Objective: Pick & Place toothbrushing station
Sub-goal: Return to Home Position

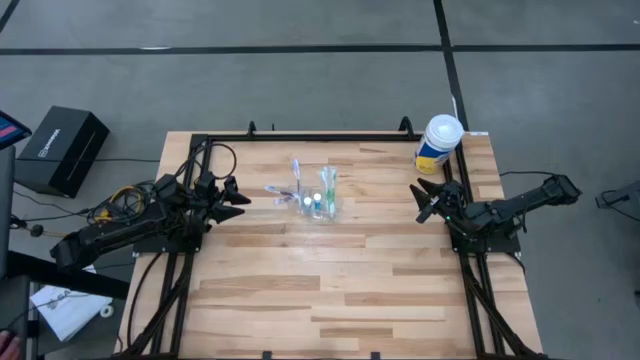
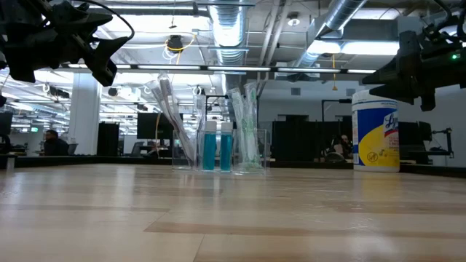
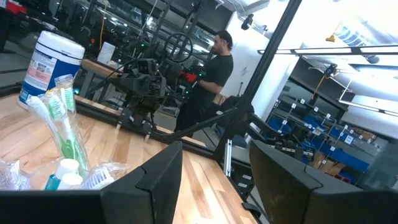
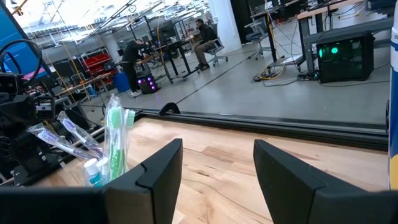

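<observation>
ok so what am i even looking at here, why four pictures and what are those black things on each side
The black things are two robot arms at a wooden table, each ending in a two-finger gripper. The four pictures show one moment from four cameras: one above the table, one at table-top height, and one on each arm's wrist.

The left gripper and right gripper both hang above the table with jaws open, holding nothing.

Between them stands a clear cup holding green toothbrushes, purple-white toothbrushes and two blue tubes. A canister stands near the far right corner. The wrist views also show people in the room behind.
</observation>
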